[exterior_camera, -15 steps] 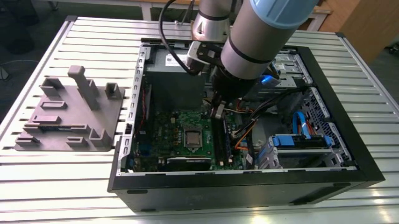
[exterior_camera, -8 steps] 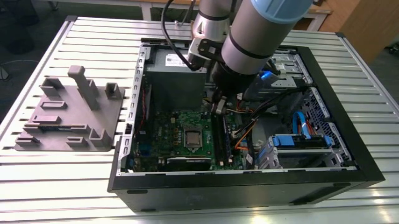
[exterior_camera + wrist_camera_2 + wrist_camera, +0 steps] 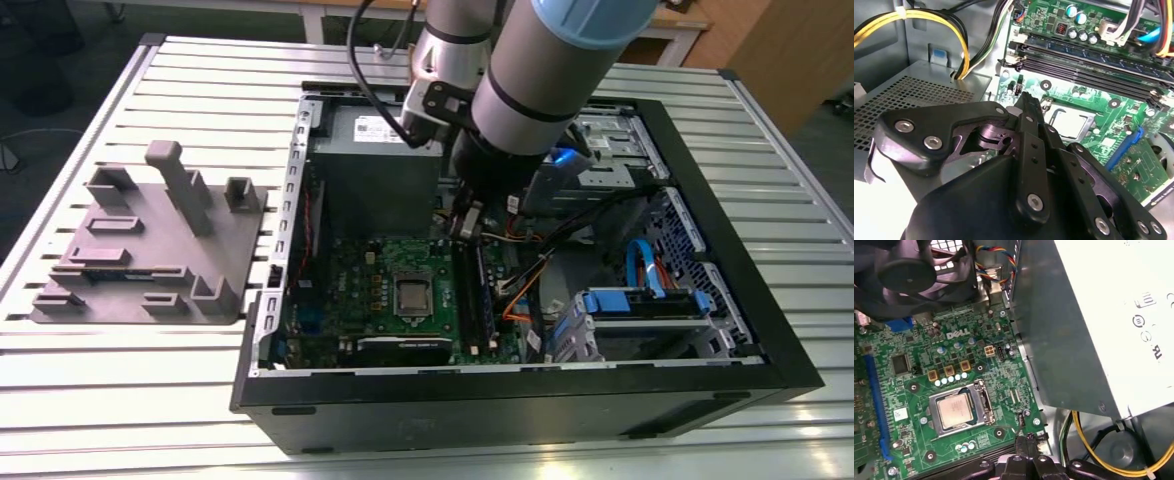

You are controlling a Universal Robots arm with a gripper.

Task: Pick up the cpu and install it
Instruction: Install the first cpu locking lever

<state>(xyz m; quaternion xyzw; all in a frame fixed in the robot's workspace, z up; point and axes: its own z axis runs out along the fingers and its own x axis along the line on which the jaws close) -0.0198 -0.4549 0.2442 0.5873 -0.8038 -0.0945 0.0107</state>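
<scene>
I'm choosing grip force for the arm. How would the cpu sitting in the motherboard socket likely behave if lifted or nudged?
The cpu looks flat, thin and metal-topped, so it is probably stiff and light, and perhaps slippery. It lies level, framed by the socket, so a sideways nudge would likely be blocked. It won't roll.

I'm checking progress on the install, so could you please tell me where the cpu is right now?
The cpu sits in its socket on the green motherboard, beside the grey power supply in the first wrist view; in the exterior view it lies left of centre in the open case.

Silvery-grey cpu [image 3: 955,409], green motherboard [image 3: 914,365], black end effector [image 3: 1026,107], yellow cables [image 3: 1094,452], grey power supply [image 3: 1079,330]
</scene>
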